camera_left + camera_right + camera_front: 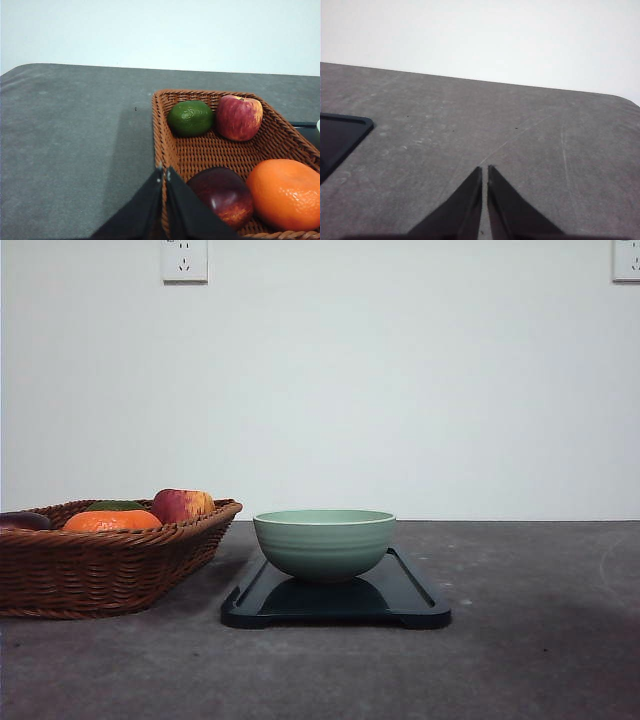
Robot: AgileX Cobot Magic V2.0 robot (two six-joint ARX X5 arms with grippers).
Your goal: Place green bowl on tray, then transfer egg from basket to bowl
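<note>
Sitting upright on the flat dark blue-black rectangular tray (410,602), the pale sage-green ridged ceramic bowl (324,543) was roughly centred on it, mid-table in the front view. Just left of the tray stood the wide brown woven wicker basket (110,565), close to the tray but not touching it.

Basket contents, from the left wrist view: green lime-like fruit (190,118) and red-yellow apple (239,117) side by side at the far end; a dark reddish-brown smooth oval, the egg (222,195), and an orange fruit (286,194) side by side at the near end. The egg lay against the near-left corner of the basket (159,130), partly hidden behind the gripper finger.

Left gripper (164,172): black fingers pressed nearly together, only a thin slit between the tips, nothing held. It hung at the basket's near-left rim, right beside the egg.

Right gripper (484,170): same, tips almost touching, empty, over the bare grey tabletop (520,140) to the right of the tray, whose corner (340,132) showed at the frame edge.
</note>
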